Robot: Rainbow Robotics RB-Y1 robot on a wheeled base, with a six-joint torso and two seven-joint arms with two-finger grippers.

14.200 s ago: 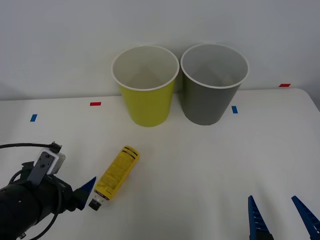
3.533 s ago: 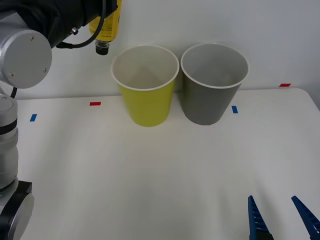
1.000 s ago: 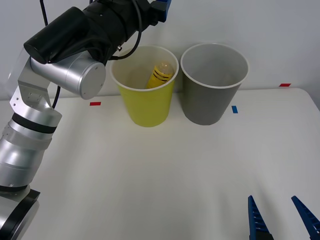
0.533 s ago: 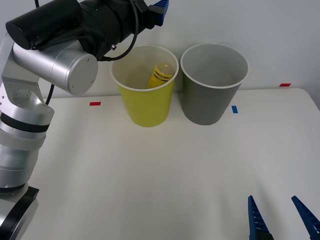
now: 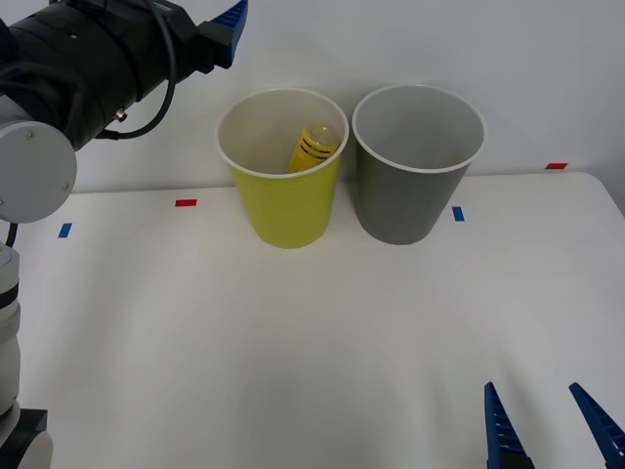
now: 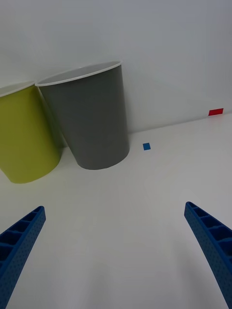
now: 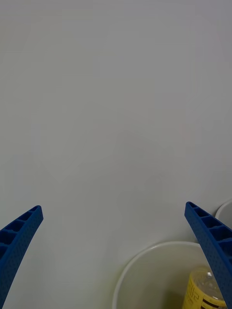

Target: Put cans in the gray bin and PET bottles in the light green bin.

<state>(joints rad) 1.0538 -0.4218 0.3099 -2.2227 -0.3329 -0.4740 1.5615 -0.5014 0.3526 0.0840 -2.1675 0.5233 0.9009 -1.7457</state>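
Both sets of jaws gape wide, holding nothing — the left gripper [image 7: 116, 263] up high beside the light green bin [image 5: 285, 205], the right gripper [image 5: 552, 427] low over the table [image 5: 312, 332]. The PET bottle [image 5: 311, 147] leans inside the light green bin; the gray bin [image 5: 410, 195] stands just beside it.

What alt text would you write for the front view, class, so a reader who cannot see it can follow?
A yellow PET bottle leans base-up inside the light green bin, beside the gray bin on a white table. The left tool is raised left of the bins, open; the right tool waits open at the near edge.
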